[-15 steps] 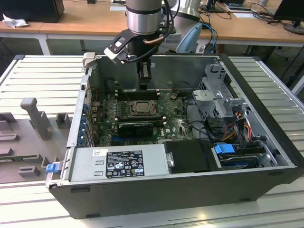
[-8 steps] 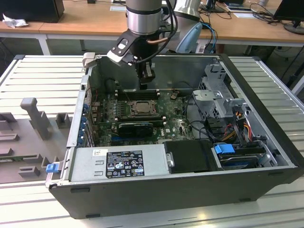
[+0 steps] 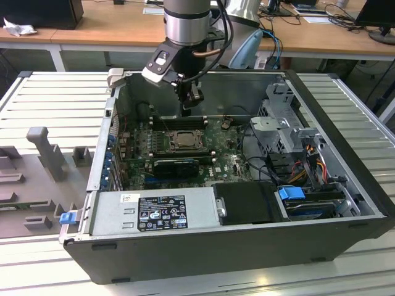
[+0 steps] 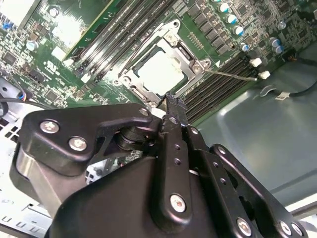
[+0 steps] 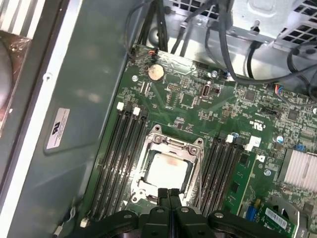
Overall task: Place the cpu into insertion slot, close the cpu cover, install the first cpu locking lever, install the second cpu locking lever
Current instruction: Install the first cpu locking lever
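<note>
A robot arm's hand [image 3: 188, 108] hovers inside an open computer case [image 3: 247, 246] lying on a slatted metal surface [image 3: 55, 98], poised just above the motherboard [image 5: 188, 99]. In both wrist views the hand's two black fingers [image 5: 174, 198] are pressed together with no gap between them and nothing in their grip, their tips hanging over one edge of the insertion slot [image 3: 168, 142] without clearly touching it. The cpu [image 5: 167, 170] sits in the slot, its dull silver top showing through the square window of the cpu cover [image 5: 173, 145], which lies flat over the socket. In the second wrist view a thin silvery rod [image 4: 233, 75] reaches out from one corner of the socket across the neighbouring memory slots [image 4: 218, 89]. Banks of long black memory slots flank the socket on two sides, and in the exterior view a long black card [image 3: 176, 164] lies just beside it, with the grey power supply [image 3: 154, 213] nearer the camera
</note>
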### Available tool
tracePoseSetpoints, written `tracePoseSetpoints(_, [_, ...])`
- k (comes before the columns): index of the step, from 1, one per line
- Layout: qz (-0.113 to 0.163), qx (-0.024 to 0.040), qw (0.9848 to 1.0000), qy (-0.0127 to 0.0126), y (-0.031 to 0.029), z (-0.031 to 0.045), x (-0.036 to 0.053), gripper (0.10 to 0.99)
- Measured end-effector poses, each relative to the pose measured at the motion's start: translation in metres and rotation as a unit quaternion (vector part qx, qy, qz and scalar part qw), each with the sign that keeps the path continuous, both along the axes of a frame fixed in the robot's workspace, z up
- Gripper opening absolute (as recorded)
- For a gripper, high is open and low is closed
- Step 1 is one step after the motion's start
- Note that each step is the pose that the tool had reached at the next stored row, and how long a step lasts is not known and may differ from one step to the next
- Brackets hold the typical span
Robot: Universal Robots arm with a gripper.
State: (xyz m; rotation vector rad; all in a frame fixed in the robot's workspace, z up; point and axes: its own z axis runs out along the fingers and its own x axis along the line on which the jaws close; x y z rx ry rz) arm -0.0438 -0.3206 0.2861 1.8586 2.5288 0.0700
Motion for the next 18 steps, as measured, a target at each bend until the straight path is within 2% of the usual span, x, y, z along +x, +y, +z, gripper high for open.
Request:
tracePoseSetpoints(5, [0.039, 0.0000, 0.9992, 0.0000, 0.0000, 0.0000, 0.0000, 0.106])
tracePoseSetpoints(10, [0.079, 0.0000, 0.9968, 0.0000, 0.0000, 0.0000, 0.0000, 0.106])
tracePoseSetpoints(14, [0.105, 0.0000, 0.9945, 0.0000, 0.0000, 0.0000, 0.0000, 0.106])
tracePoseSetpoints(18, [0.134, 0.0000, 0.9910, 0.0000, 0.0000, 0.0000, 0.0000, 0.106])
